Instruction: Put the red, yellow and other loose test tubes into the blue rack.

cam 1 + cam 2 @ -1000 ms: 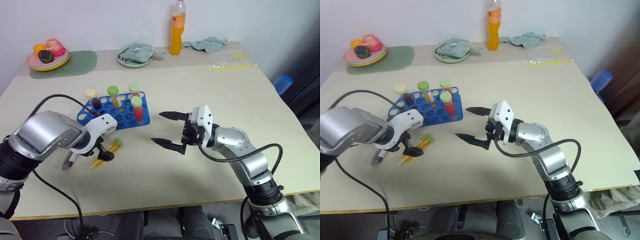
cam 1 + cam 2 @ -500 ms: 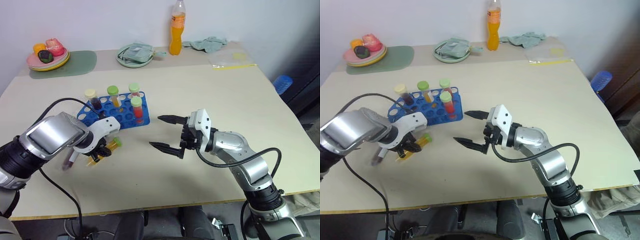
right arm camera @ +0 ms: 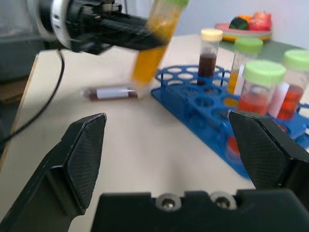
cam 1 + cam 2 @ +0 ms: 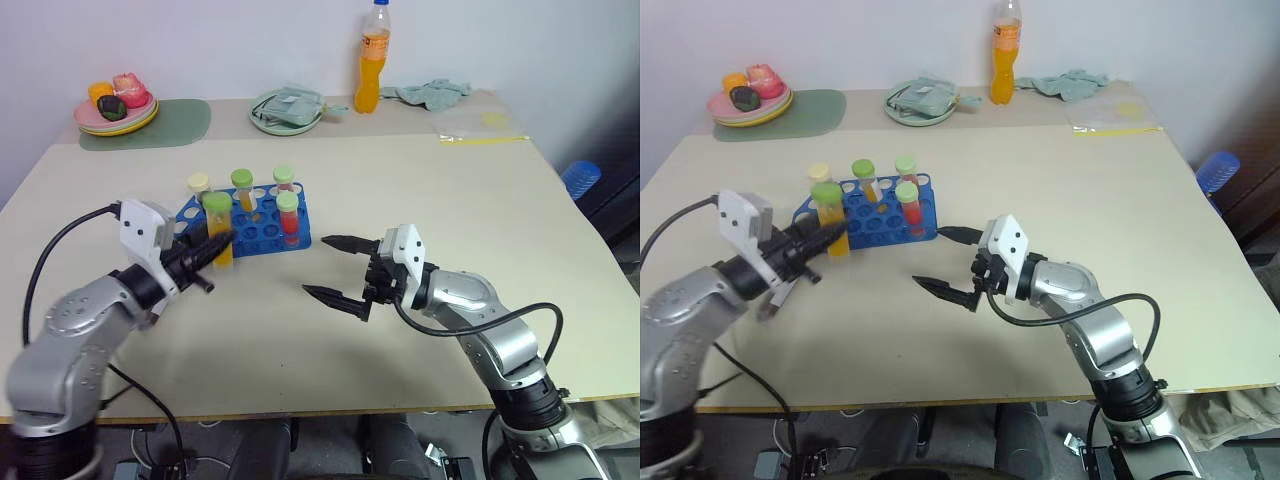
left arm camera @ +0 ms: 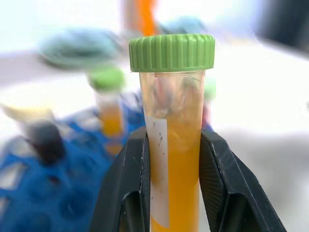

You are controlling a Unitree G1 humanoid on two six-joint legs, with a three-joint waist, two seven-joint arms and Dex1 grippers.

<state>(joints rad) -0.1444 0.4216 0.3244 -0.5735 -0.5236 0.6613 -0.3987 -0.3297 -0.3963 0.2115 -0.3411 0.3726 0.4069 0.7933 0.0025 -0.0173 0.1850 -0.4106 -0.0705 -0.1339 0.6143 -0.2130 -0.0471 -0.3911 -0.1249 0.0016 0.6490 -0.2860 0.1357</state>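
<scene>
We work over a broad beige tabletop (image 4: 420,190), and order what matters from largest down. The bright blue plastic rack with its rows of round holes (image 4: 262,232) sits left of centre, set crosswise so its empty near holes face both arms. Four capped tubes already stand upright in it: a cream-capped dark one, a green-capped orange one and two green-capped red ones (image 4: 289,216), clustered toward the far and right holes, which leaves the near-left holes free.

Our right tool (image 4: 338,268) hovers just right of the rack with its two black fingers spread wide and nothing between them; we judge it waits there, ready to steady the rack or receive a tube.

Our left tool (image 4: 212,250) is pinching a clear tube of orange-yellow liquid with a green ribbed cap (image 5: 172,140), gripped at mid-body so the cap stays up and the lower end hangs free for insertion. It is raised off the tabletop at the rack's near-left edge.

One small dark-red tube with a white label (image 3: 112,92) lies on its side on the tabletop, left of the rack, not yet racked.
</scene>
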